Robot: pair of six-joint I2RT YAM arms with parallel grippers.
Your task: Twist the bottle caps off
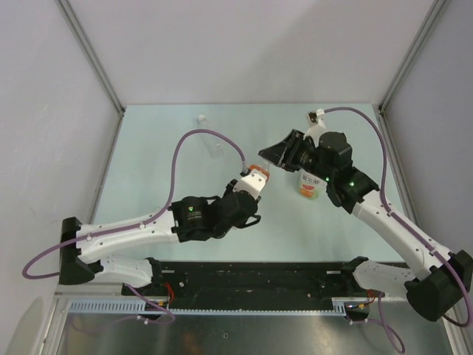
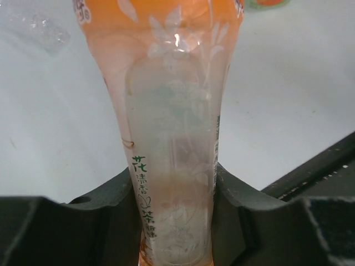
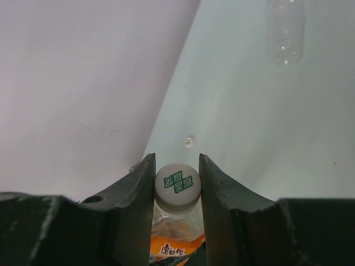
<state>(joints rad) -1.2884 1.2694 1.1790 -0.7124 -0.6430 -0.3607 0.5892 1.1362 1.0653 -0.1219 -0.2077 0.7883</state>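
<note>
The orange bottle (image 2: 175, 111) is held by its body, and my left gripper (image 2: 176, 221) is shut on it, jaws pressing both sides. In the top view this bottle (image 1: 257, 176) is lifted near the table's middle, in front of my left gripper (image 1: 250, 185). Its white bottle cap (image 3: 177, 186), printed in green, sits between the jaws of my right gripper (image 3: 177, 177), which touch it on both sides. The right gripper (image 1: 272, 158) reaches the bottle's top from the right. The clear bottle (image 1: 215, 146) lies farther back.
A yellow-green bottle with a white and orange label (image 1: 309, 185) stands under my right wrist. The clear bottle (image 3: 285, 33) shows far off in the right wrist view, with a small white round thing (image 3: 189, 142) on the table. Grey walls close the back and sides.
</note>
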